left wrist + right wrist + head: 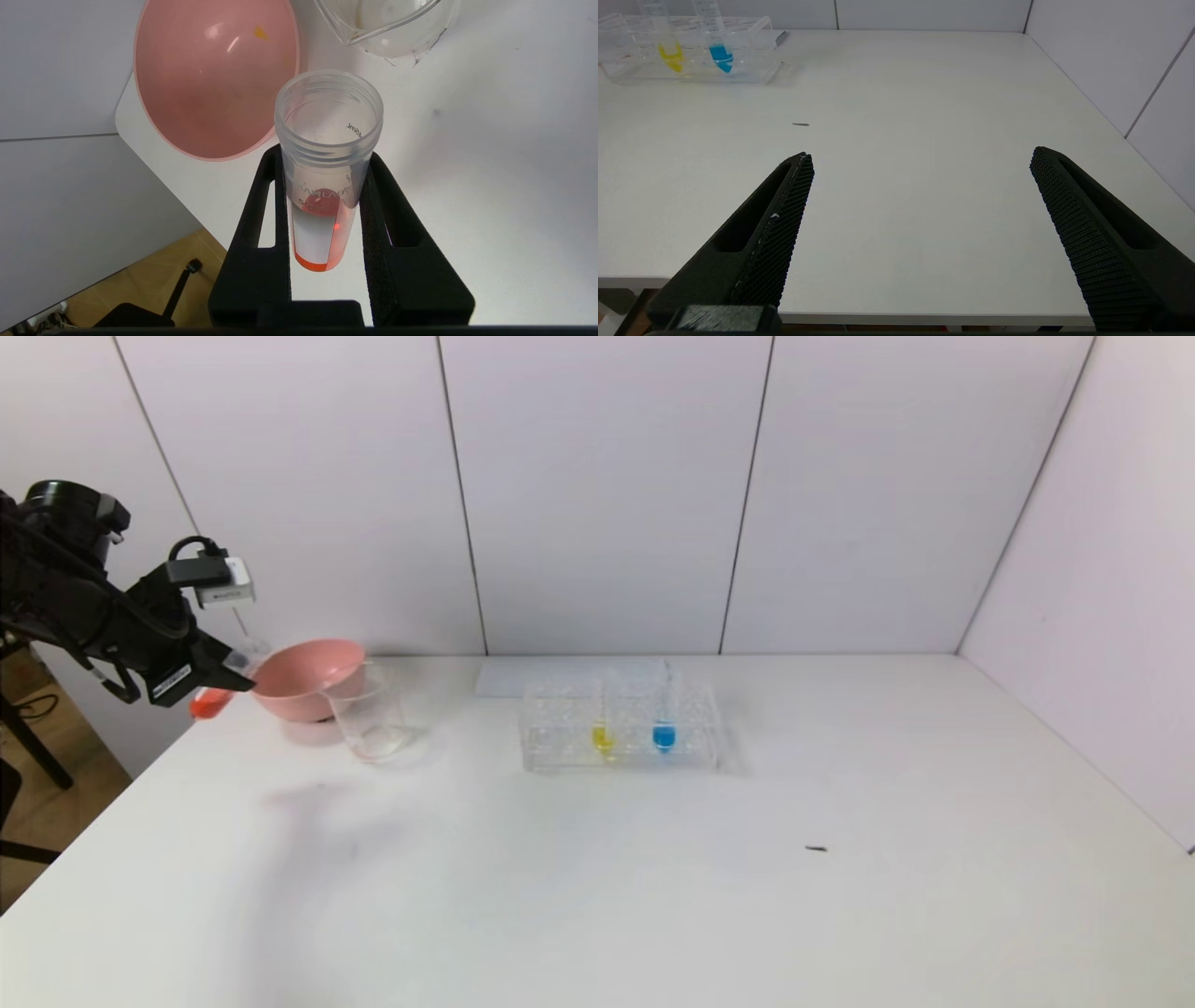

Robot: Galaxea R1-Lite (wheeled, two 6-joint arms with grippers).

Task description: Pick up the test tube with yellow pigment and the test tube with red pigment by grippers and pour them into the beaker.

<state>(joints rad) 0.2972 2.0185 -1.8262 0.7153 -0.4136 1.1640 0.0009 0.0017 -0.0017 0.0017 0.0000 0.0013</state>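
Observation:
My left gripper [233, 674] is shut on the test tube with red pigment [327, 154], held above the table's far left corner, left of the pink bowl. The tube's red-orange liquid [209, 703] sits at its rounded bottom. The clear beaker [371, 714] stands on the table just right of the bowl; it also shows in the left wrist view [387, 23]. The test tube with yellow pigment [603, 733] stands in the clear rack [560, 747]; it also shows in the right wrist view [670, 46]. My right gripper [920, 161] is open and empty over the table's near edge, out of the head view.
A pink bowl [303, 677] sits at the back left, close beside the beaker. A blue-liquid tube [664, 728] stands in the rack beside the yellow one. A small dark speck [816, 848] lies on the table [653, 896]. The wall stands behind the table.

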